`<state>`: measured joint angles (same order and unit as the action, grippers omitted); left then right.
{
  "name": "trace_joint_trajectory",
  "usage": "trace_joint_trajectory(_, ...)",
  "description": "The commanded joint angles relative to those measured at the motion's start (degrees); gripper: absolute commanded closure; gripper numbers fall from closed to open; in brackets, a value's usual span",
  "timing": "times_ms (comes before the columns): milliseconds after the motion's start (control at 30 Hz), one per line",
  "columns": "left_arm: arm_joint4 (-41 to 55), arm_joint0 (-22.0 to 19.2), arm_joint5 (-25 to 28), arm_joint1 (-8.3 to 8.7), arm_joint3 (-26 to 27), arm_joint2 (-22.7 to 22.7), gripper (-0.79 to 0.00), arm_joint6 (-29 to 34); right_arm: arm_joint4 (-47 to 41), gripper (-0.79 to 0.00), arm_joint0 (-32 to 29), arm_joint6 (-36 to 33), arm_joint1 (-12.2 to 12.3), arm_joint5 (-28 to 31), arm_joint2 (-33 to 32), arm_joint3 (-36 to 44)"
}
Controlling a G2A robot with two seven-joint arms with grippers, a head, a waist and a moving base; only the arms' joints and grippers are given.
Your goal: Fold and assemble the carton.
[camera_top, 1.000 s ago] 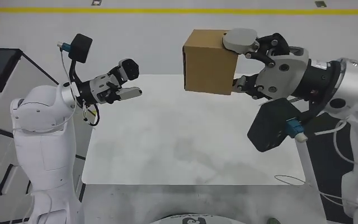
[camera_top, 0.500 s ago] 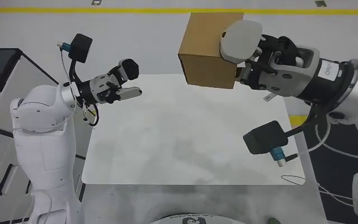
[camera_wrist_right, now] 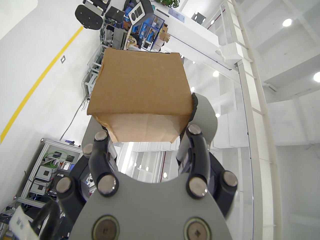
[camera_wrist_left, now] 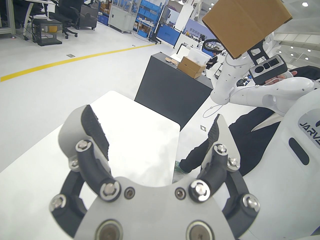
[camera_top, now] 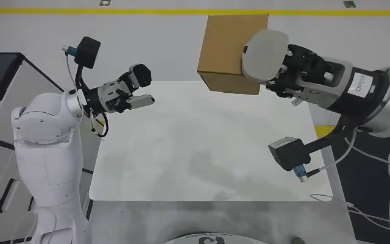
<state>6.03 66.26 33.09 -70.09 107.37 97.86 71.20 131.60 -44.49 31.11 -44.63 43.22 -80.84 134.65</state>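
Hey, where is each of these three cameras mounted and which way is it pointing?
Top view: on the robot above, looking down at the table; left gripper and right gripper show.
Left wrist view: behind the open left gripper, facing across the table toward the raised carton.
Right wrist view: behind the right gripper, facing up along the carton it grips.
Shared: all three show the carton.

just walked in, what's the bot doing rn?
The right gripper is shut on a brown carton and holds it tilted in the air, off the white table, near its far edge. The carton is already box-shaped; whether every flap is closed can't be told. The left gripper is open and empty, over the table's far corner on the other side, apart from the carton.
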Motion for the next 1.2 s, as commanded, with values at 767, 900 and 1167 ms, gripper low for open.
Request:
trace_joint_trajectory(767,0.0,0.0,0.0,0.0,0.0,0.0,-0.785,0.0,27.8,0.0,-3.6,14.9,2.6,-30.0,-0.8,0.0)
trace_joint_trajectory(900,0.0,0.0,0.0,0.0,0.0,0.0,-0.785,0.0,27.8,0.0,-3.6,14.9,2.6,-30.0,-0.8,0.0)
trace_joint_trajectory(1167,0.0,0.0,0.0,0.0,0.0,0.0,-0.785,0.0,35.3,0.0,-4.1,19.2,3.1,-38.1,-1.0,0.0)
